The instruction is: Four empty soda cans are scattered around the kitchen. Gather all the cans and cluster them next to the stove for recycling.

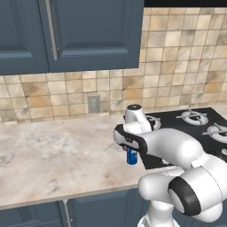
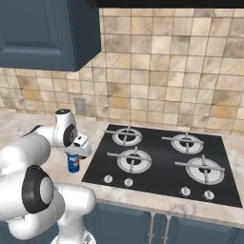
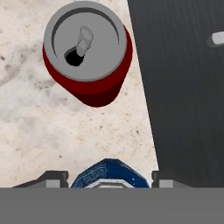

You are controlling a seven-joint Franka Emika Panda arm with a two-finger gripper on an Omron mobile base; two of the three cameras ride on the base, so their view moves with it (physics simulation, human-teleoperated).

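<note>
A blue can [image 1: 131, 156] [image 2: 73, 163] [image 3: 109, 175] stands upright on the marble counter [image 1: 53, 155], just left of the stove's [image 1: 195, 128] [image 2: 157, 157] [image 3: 188, 109] front left corner. My gripper [image 1: 131, 153] [image 2: 74, 159] [image 3: 109, 179] points straight down over it, a dark fingertip on each side of the can, closed on it and holding it. In the hand view a red can [image 3: 87, 52] stands upright on the counter a short way beyond the blue one, also beside the stove's edge.
Dark blue wall cabinets [image 1: 66, 31] hang above the counter. A wall outlet [image 1: 93, 103] [image 2: 79, 106] sits on the tiled backsplash. Bare counter stretches to the left of the cans. A stove knob [image 3: 216, 38] lies near the cooktop's front.
</note>
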